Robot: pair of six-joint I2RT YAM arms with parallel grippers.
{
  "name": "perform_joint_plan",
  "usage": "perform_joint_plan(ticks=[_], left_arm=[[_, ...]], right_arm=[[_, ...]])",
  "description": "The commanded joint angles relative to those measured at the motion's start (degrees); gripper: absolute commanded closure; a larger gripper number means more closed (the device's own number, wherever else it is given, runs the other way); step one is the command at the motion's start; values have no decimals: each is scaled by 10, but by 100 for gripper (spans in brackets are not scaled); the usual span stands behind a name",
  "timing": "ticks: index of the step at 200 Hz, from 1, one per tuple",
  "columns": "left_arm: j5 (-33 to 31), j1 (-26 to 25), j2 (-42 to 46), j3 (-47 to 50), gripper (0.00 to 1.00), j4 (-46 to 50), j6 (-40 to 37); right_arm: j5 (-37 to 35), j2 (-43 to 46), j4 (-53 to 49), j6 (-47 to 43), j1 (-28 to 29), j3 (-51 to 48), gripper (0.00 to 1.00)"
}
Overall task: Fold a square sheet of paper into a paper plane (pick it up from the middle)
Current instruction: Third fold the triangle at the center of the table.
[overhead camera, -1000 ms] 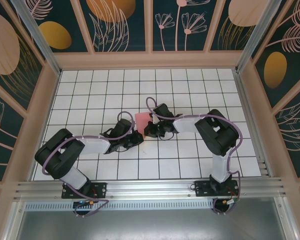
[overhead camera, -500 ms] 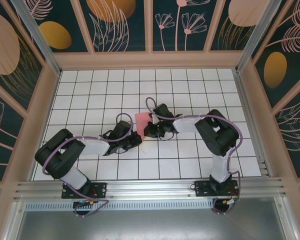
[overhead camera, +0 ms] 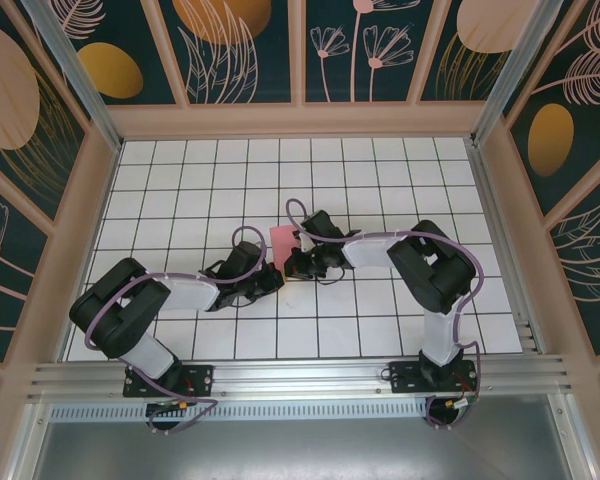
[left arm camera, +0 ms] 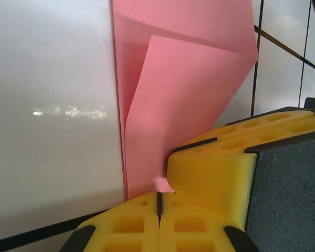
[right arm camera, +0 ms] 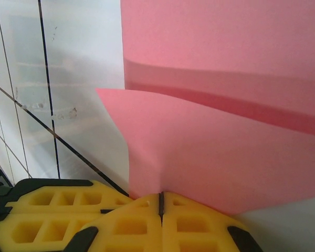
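Observation:
The square sheet of paper (overhead camera: 280, 243) is pink and folded into layers, lying on the white grid table between the two grippers. In the left wrist view the paper (left arm camera: 184, 94) shows a diagonal flap, and its lower end runs into my left gripper (left arm camera: 159, 202), whose yellow fingers are pressed together on it. My right gripper (right arm camera: 160, 202) is shut on the paper's (right arm camera: 220, 142) lower edge. From above, the left gripper (overhead camera: 271, 279) and right gripper (overhead camera: 292, 262) meet just below the sheet. The right gripper's yellow finger (left arm camera: 210, 173) touches the left one's tip. The paper plane is not finished yet.
The white grid table (overhead camera: 180, 190) spreads around both arms. Wooden walls (overhead camera: 300, 120) with dark floral panels enclose it at the back and sides. An aluminium rail (overhead camera: 300, 378) runs along the near edge by the arm bases.
The left gripper has closed the last bit on the paper. The right gripper has shifted slightly.

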State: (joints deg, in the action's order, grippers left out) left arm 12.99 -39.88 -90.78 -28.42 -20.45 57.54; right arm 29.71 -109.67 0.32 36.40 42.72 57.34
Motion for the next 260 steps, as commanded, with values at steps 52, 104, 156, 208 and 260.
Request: perform_joint_plan(ticks=[52, 104, 156, 208, 260], left_arm=[[-23, -2, -17, 38, 100, 82, -18], [-20, -2, -16, 39, 100, 84, -20], [-18, -2, 3, 32, 99, 86, -24], [-17, -2, 76, 20, 87, 94, -36], [-54, -2, 124, 1, 70, 40, -28]], right_arm=[[-48, -27, -35, -49, -66, 36, 96], [-58, -58, -53, -84, -110, 75, 96], [-71, 14, -67, -107, -133, 74, 94], [-70, 109, -31, -73, -119, -21, 74], [-61, 153, 25, 5, -88, -90, 52]])
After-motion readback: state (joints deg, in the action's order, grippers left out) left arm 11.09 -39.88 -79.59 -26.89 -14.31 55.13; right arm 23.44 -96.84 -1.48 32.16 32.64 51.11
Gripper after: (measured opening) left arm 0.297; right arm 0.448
